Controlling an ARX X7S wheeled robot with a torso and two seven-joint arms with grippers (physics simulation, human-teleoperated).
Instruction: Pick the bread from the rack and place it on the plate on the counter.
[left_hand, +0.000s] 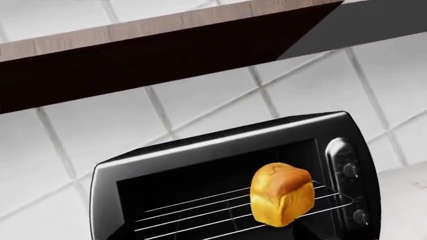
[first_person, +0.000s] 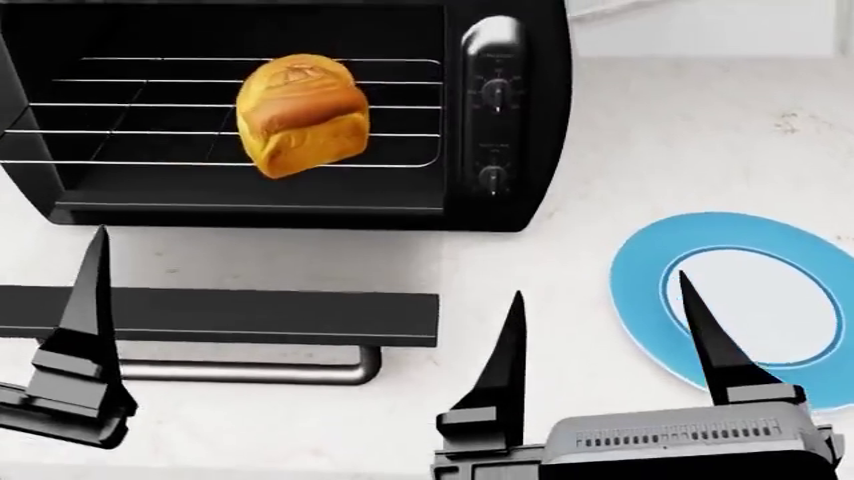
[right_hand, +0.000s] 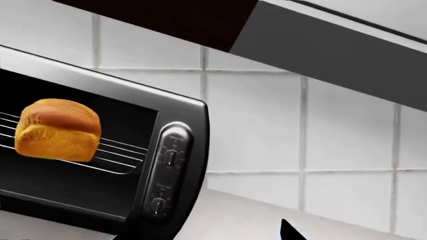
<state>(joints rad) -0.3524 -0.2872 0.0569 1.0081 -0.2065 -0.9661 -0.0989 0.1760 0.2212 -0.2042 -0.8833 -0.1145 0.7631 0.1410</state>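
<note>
The golden bread sits on the silver wire rack inside the open black toaster oven. It also shows in the left wrist view and the right wrist view. The blue-rimmed plate lies on the white counter to the right of the oven. My right gripper is open and empty, low and in front of the oven's right end, with one finger over the plate's rim. Only one finger of my left gripper shows, standing alone at the lower left; its partner is past the frame edge.
The oven door lies folded down flat in front of the oven, with its bar handle nearest me, between my two grippers. The control knobs are on the oven's right side. A tiled wall and a dark cabinet stand behind.
</note>
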